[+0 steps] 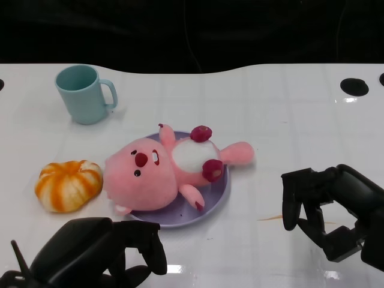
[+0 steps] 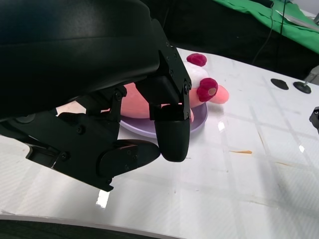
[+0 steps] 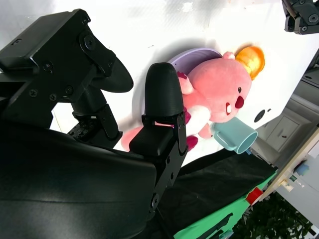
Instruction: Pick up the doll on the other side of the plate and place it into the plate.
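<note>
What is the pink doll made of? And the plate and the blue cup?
The pink doll looks like soft plush fabric: its surface is fuzzy and matte, and its body is rounded as if stuffed. The purple plate seems to be smooth plastic, with a slight sheen on the rim. The blue cup looks like matte plastic or ceramic; the pictures cannot settle which.

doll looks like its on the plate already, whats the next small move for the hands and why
Probably just keep both hands back from the plate. The pink doll already lies on the purple plate, head and tail overhanging its rim. The left hand and right hand hold nothing and sit nearer the robot than the plate, so no further grasp seems needed.
</note>
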Controlling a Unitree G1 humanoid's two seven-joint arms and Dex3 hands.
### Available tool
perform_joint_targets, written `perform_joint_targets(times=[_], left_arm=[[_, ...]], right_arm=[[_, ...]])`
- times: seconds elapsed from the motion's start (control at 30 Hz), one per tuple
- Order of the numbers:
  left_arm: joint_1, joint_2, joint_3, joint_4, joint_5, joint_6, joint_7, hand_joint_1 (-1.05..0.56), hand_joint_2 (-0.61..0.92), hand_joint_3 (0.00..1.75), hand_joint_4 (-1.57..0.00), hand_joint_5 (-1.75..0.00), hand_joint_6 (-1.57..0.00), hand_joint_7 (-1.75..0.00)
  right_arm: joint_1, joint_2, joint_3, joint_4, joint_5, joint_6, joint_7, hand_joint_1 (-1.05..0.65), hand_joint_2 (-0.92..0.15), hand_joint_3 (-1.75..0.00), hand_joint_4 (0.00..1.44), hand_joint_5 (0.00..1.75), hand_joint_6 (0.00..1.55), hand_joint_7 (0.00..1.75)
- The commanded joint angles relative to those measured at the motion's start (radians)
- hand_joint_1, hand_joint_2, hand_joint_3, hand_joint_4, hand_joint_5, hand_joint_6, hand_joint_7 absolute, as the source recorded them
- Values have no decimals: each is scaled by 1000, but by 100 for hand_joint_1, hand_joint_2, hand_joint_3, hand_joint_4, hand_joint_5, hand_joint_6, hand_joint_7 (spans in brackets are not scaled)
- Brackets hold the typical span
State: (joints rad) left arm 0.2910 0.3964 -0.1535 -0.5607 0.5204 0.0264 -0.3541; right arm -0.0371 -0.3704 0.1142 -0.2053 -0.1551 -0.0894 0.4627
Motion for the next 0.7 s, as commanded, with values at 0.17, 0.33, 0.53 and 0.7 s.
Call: perform_joint_targets(times=[0.17, 0.33, 0.53, 0.7], left_arm=[[10, 20, 19, 2, -12, -7, -1, -20, 72, 67, -71, -143, -78, -105], [12, 23, 22, -1, -16, -9, 0, -21, 72, 66, -71, -141, -77, -104], [16, 23, 23, -9, -15, 0, -4, -21, 74, 65, -70, -143, -77, -105], [20, 23, 22, -14, -13, 2, -5, -21, 75, 65, -69, -143, -77, -105]], right_arm=[[-4, -39, 17, -14, -25, 10, 12, -3, -31, -142, 84, 175, 71, 160], [-7, -42, 20, -23, -25, 17, 18, -3, -30, -141, 84, 175, 71, 158], [-11, -48, 18, -24, -23, 20, 27, 0, -31, -143, 87, 175, 77, 154], [-10, -49, 17, -31, -27, 31, 29, -1, -31, -144, 89, 175, 77, 157]])
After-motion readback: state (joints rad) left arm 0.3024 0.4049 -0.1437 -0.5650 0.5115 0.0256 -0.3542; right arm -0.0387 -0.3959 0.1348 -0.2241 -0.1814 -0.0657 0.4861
